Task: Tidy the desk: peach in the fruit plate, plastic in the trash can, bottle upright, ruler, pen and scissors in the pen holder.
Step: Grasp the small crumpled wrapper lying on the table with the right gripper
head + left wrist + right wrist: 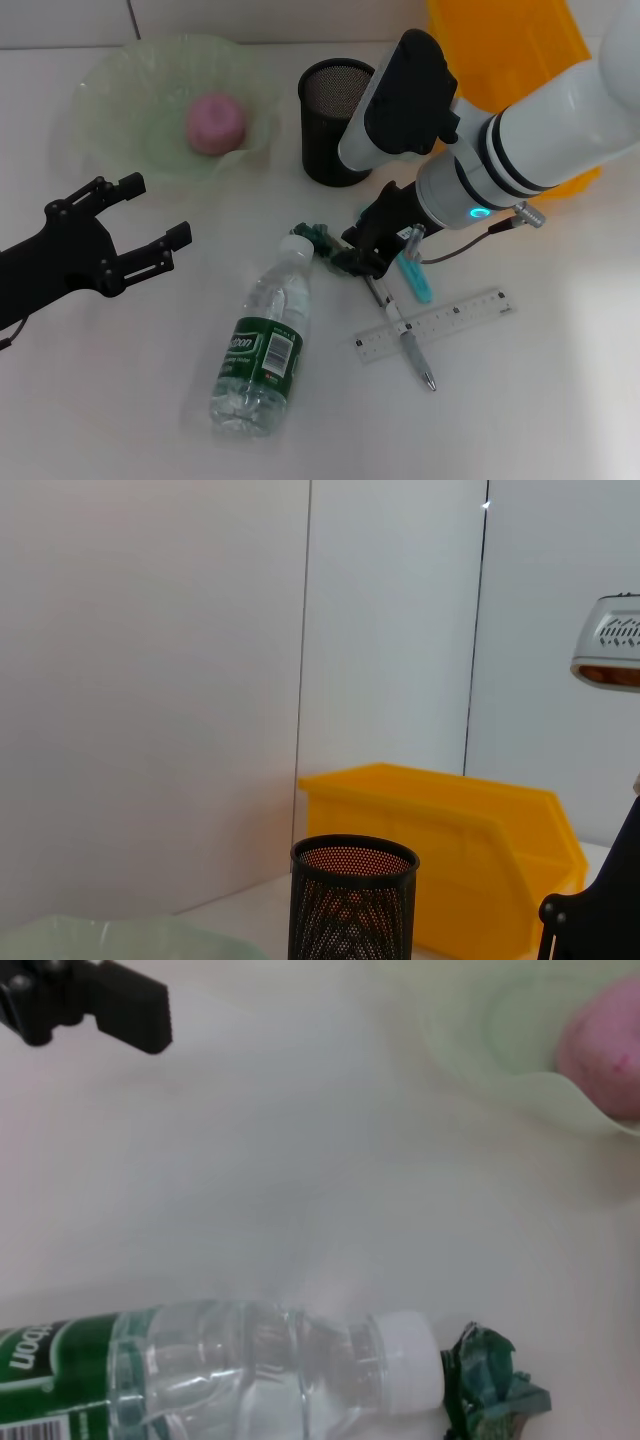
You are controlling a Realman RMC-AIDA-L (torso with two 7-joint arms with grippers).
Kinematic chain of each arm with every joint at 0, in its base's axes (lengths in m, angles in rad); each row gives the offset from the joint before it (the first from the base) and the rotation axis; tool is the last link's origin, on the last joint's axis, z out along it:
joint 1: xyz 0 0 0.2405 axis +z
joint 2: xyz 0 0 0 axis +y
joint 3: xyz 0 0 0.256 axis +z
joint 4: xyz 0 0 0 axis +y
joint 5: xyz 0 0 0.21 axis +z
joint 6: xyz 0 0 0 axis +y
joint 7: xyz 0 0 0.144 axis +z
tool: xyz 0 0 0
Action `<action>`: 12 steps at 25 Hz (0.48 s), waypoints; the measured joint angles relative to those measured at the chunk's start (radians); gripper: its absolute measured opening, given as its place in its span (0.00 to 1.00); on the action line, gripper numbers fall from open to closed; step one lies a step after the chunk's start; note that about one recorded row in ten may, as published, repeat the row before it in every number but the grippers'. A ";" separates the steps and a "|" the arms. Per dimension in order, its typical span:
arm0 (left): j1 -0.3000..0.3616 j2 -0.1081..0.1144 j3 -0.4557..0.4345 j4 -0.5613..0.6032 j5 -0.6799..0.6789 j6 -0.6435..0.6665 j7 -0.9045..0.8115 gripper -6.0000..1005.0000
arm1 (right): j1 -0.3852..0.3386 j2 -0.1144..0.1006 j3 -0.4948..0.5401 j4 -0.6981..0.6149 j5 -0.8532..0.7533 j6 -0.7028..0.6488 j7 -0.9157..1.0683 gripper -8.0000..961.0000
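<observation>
The pink peach (217,122) lies in the pale-green fruit plate (120,90). A clear bottle (262,345) with a green label lies on its side on the white desk (120,400). A crumpled green piece of plastic (317,238) sits by its cap, and my right gripper (352,256) hangs right beside it. The pen (415,355) lies across the transparent ruler (450,320), with the teal scissors (415,280) just behind. The black mesh pen holder (335,120) and the yellow trash can (510,60) stand at the back. My left gripper (155,210) hovers open at the left.
The right wrist view shows the bottle (230,1370), the plastic (490,1385), the plate's rim (520,1080), the peach (605,1045) and a left finger (100,1005). The left wrist view shows the pen holder (352,900) in front of the trash can (460,870).
</observation>
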 joint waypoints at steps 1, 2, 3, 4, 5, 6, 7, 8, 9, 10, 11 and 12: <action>-0.001 0.000 0.000 0.000 0.000 0.000 0.000 0.86 | 0.002 0.001 0.000 0.005 0.000 0.002 0.000 0.16; -0.001 0.000 0.000 0.000 0.000 0.000 0.000 0.86 | 0.005 0.002 0.000 0.011 -0.001 0.007 0.000 0.20; -0.001 -0.001 0.000 0.000 0.000 0.000 0.000 0.86 | 0.008 0.003 -0.001 0.018 -0.001 0.018 0.000 0.24; -0.001 -0.001 0.000 0.000 0.000 0.000 0.000 0.86 | 0.008 0.003 -0.001 0.018 -0.001 0.018 0.000 0.27; -0.002 -0.001 0.000 0.000 0.000 0.000 0.000 0.86 | 0.008 0.003 -0.001 0.021 -0.001 0.024 0.000 0.31; -0.002 -0.001 0.000 0.000 0.000 0.000 0.000 0.86 | 0.011 0.003 -0.001 0.028 -0.001 0.034 0.001 0.34; -0.002 -0.001 0.000 0.000 0.000 0.000 0.000 0.86 | 0.012 0.003 -0.002 0.031 -0.001 0.039 0.001 0.38; -0.002 -0.001 0.000 0.000 0.000 0.000 0.000 0.86 | 0.015 0.003 -0.004 0.034 0.000 0.042 0.001 0.42; -0.002 -0.001 0.000 0.000 0.000 0.000 0.000 0.86 | 0.020 0.003 -0.009 0.041 0.001 0.046 0.001 0.45; -0.002 -0.001 0.000 0.000 0.000 0.000 0.000 0.86 | 0.020 0.003 -0.009 0.041 0.001 0.046 0.001 0.49; -0.002 -0.001 0.000 0.000 0.000 0.000 0.000 0.86 | 0.030 0.003 -0.015 0.057 0.003 0.049 0.001 0.52; -0.002 -0.001 0.000 0.000 0.000 0.000 0.000 0.86 | 0.030 0.003 -0.015 0.057 0.003 0.049 0.001 0.56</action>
